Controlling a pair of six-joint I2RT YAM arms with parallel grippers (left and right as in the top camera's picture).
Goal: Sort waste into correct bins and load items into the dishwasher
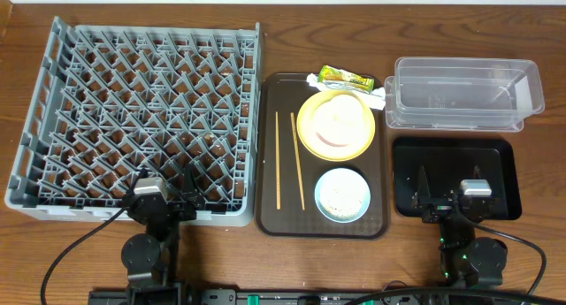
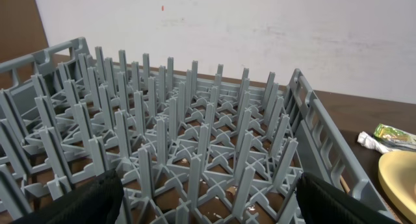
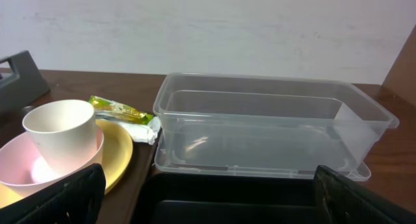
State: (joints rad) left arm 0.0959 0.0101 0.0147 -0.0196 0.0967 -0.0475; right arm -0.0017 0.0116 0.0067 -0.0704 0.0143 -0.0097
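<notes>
**Waste.** A green wrapper (image 1: 345,76) is lying at the far edge of the brown tray (image 1: 265,155). Its print is showing but is too small to read. A crumpled white wrapper (image 3: 143,128) is lying against it.

**Dishes.** On the tray, mid-tabletop, a yellow plate (image 1: 305,128) is carrying a pink bowl (image 1: 340,119) with a white cup (image 3: 60,130) standing inside it. A pale blue bowl (image 1: 342,196) is sitting toward the near edge. Two chopsticks (image 1: 278,159) are lying along the tray's left side.

**Receptacles.** A grey dish rack (image 1: 133,119) is filling the left half of the tabletop. A clear plastic bin (image 1: 464,64) is sitting at the far right, with a black tray (image 1: 451,159) just in front of it.

**Left pincer** (image 1: 166,188). It is hovering at the rack's near edge with its fingers (image 2: 84,198) spread wide, gripping nothing.

**Right pincer** (image 1: 449,188). It is hovering over the black tray with its fingers (image 3: 58,198) also spread wide, gripping nothing.
</notes>
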